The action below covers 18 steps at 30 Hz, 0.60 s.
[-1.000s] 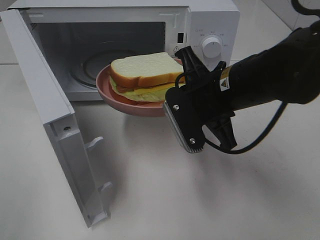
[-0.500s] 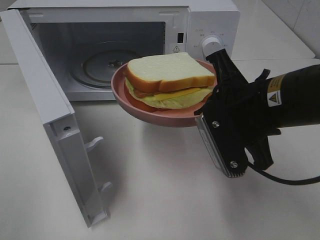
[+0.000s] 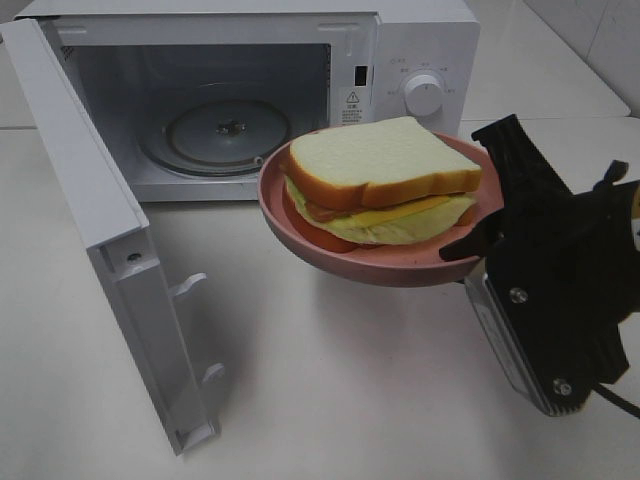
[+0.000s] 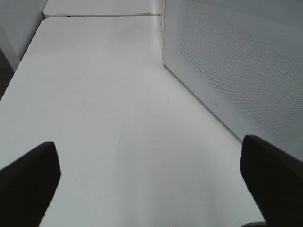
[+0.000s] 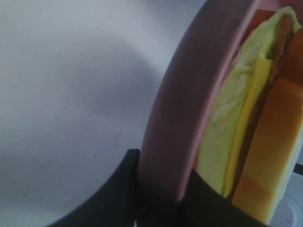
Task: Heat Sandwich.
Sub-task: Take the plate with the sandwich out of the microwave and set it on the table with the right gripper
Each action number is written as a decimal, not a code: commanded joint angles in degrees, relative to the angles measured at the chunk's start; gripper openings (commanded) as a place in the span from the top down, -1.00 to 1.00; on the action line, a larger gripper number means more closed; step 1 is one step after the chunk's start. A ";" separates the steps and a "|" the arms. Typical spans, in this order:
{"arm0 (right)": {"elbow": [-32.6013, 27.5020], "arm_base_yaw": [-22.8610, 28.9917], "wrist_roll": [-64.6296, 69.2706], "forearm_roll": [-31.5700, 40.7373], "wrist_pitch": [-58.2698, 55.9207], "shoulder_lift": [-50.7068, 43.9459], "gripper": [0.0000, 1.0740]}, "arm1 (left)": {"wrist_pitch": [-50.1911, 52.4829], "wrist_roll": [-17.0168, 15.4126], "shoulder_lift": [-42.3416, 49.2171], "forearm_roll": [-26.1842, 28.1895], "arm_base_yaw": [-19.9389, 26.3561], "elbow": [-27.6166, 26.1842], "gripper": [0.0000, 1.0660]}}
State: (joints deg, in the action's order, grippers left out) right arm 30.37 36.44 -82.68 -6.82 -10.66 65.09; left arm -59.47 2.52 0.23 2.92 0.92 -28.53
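Note:
The sandwich [image 3: 380,175], white bread with tan crust over yellow cheese and pale green filling, lies on a round pink plate [image 3: 370,262]. My right gripper [image 3: 490,225] is shut on the plate's right rim and holds it in the air in front of the open microwave [image 3: 420,40], level with the control panel. Up close, the right wrist view shows the plate rim [image 5: 184,109] pinched between the black fingers [image 5: 118,189], with the sandwich [image 5: 255,118] beside it. My left gripper [image 4: 149,179] stands open over bare table and is not in the exterior high view.
The microwave door [image 3: 90,220] swings out to the left, toward the front. Inside the cavity the glass turntable [image 3: 215,130] is bare. The perforated door of the microwave [image 4: 236,61] stands beside my left gripper. A white table [image 3: 320,400] lies below.
My right gripper has carried the plate with the sandwich to the right and toward the front, away from the microwave opening. The turntable is now fully exposed.

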 commanded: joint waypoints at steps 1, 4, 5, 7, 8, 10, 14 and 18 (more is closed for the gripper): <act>-1.43 -0.23 0.40 -0.23 -0.23 -3.90 0.98 | 0.29 -0.11 1.32 0.06 -0.06 0.23 -0.83; -3.09 -0.23 0.40 -0.34 -2.69 -8.19 0.98 | 0.29 -0.11 1.32 0.06 -0.06 0.23 -0.83; -3.09 -0.23 0.40 -0.34 -2.69 -8.19 0.98 | 0.29 -0.11 1.32 0.06 -0.06 0.23 -0.83; -4.24 -0.23 0.40 -0.40 -4.58 -11.23 0.98 | 0.29 -0.11 1.32 0.06 -0.06 0.23 -0.83; -4.58 -0.23 0.40 -0.46 -5.16 -12.09 0.98 | 0.29 -0.11 1.32 0.06 -0.06 0.23 -0.83; -5.04 -0.23 0.46 -0.46 -5.79 -13.06 0.98 | 0.29 -0.11 1.32 0.06 -0.06 0.23 -0.83; -6.25 -0.23 0.63 -1.43 -9.34 -17.07 0.97 | 0.29 -0.11 1.32 0.06 -0.06 0.23 -0.83; -6.42 -0.23 1.83 -3.27 -14.61 -21.49 0.97 | 0.29 -0.11 1.32 0.06 -0.06 0.23 -0.83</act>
State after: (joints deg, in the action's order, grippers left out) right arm 23.84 36.44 -82.28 -8.65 -24.29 46.18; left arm -59.47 2.52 0.23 2.92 0.92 -28.53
